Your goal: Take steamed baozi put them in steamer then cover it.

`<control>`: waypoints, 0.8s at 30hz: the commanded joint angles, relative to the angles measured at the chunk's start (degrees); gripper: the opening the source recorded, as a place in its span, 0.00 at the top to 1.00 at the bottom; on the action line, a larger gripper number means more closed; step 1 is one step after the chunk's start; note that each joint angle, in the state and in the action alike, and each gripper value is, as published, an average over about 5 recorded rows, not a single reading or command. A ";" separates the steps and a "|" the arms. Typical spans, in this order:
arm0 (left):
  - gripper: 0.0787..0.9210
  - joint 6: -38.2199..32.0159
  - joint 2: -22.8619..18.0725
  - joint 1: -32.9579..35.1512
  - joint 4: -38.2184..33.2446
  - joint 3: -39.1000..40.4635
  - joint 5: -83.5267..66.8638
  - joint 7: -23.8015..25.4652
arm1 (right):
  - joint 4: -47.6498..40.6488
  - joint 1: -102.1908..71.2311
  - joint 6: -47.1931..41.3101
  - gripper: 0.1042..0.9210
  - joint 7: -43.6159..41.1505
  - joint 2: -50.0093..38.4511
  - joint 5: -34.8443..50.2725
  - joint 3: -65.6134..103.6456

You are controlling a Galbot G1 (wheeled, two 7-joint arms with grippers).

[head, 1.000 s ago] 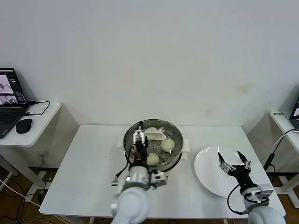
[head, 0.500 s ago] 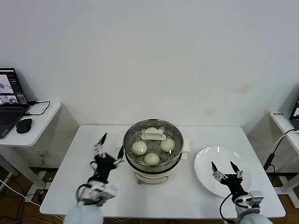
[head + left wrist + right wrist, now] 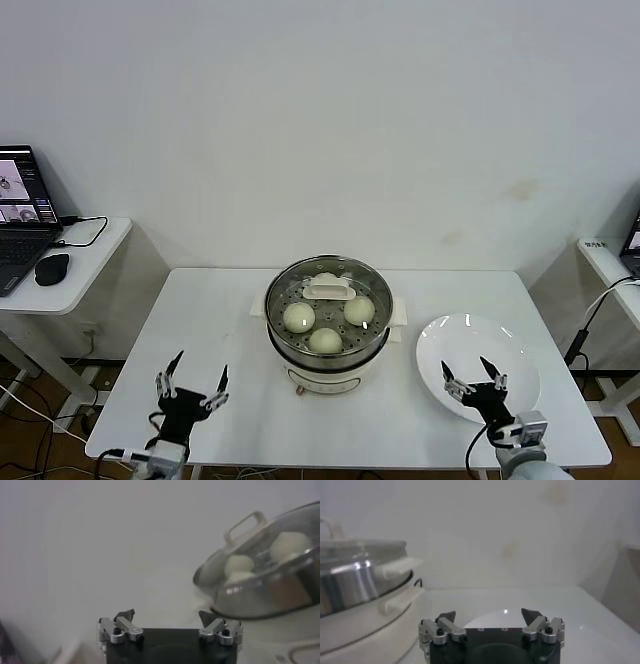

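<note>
Baozi (image 3: 299,317) sat in the steamer (image 3: 327,352), cover (image 3: 327,292) on.
Left gripper (image 3: 191,388) hung near-left of the steamer, right gripper (image 3: 475,379) near-right over the plate (image 3: 518,352); both spread wide, holding nothing.

table (image 3: 200,320): white, rectangular
steamer (image 3: 327,352): set at centre, slightly toward far edge, lidded
plate (image 3: 520,365): white, placed by right edge

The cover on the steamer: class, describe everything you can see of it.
The cover is a round clear glass lid with a metal rim and a cream oblong handle at its centre. It sits level and closed on the steamer, in the middle of the white table. Four baozi show through the glass. Neither gripper touches it.
</note>
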 commanded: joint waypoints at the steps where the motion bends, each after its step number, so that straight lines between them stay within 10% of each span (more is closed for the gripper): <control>1: 0.12 0.22 -1.45 6.01 1.07 -2.49 -5.88 -0.37 | 0.41 -0.44 -1.57 0.12 -0.03 -0.08 -1.50 -0.97; 24: 0.12 0.15 -1.15 8.95 -2.48 -1.18 -5.49 -0.20 | 3.60 -2.77 -2.28 0.12 -0.75 1.11 -3.69 0.59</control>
